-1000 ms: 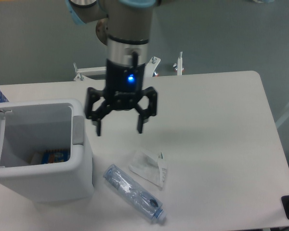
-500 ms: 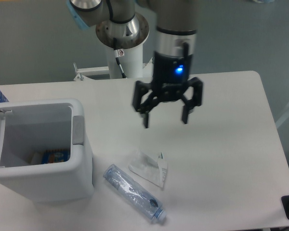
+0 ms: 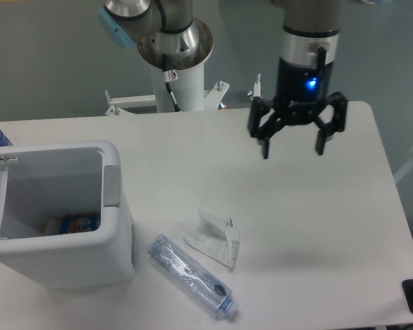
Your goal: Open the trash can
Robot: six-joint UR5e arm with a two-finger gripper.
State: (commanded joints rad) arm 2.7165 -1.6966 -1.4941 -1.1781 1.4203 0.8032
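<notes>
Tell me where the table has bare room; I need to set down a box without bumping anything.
The widest free patch is the table's right half, below the open gripper and right of the crumpled wrapper. Another lies along the back edge, between the trash can and the gripper. The front left is crowded: trash can, wrapper and plastic bottle lie close together.

A white table [image 3: 330, 227] with rounded corners stands before a plain grey wall [image 3: 48, 55].

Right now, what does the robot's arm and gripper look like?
The gripper is black with two angular fingers, under a black wrist with a glowing blue light. The arm above it is silver-grey with light blue joint caps, and a black cable runs down its white base column.
</notes>
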